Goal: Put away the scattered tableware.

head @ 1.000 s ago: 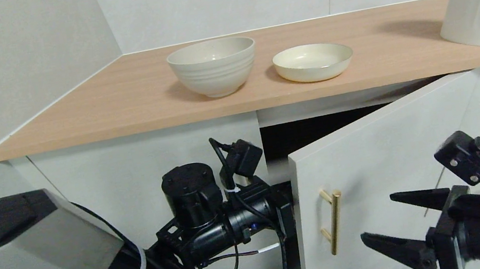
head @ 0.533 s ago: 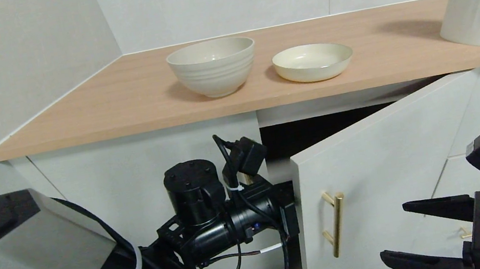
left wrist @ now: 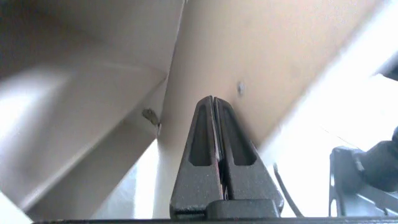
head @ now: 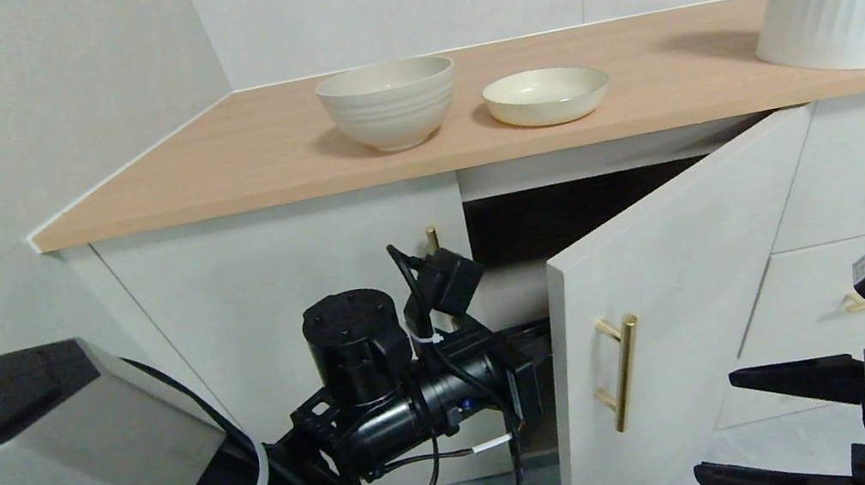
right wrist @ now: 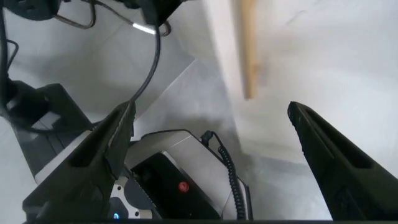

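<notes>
2 pcs on countertop [head: 229, 166], side by side, not touching: deep bowl [head: 389, 104] & shallow dish [head: 546, 95]. Prob ceramic: stiff, slick, breakable; bowl likely heavier. Pinch each at rim. Left gripper [left wrist: 213, 99] jaws together by cabinet door [head: 665, 284]; right gripper [head: 715, 426] jaws wide apart.

I can read no writing, label, number or sign on anything in front of me.
</notes>
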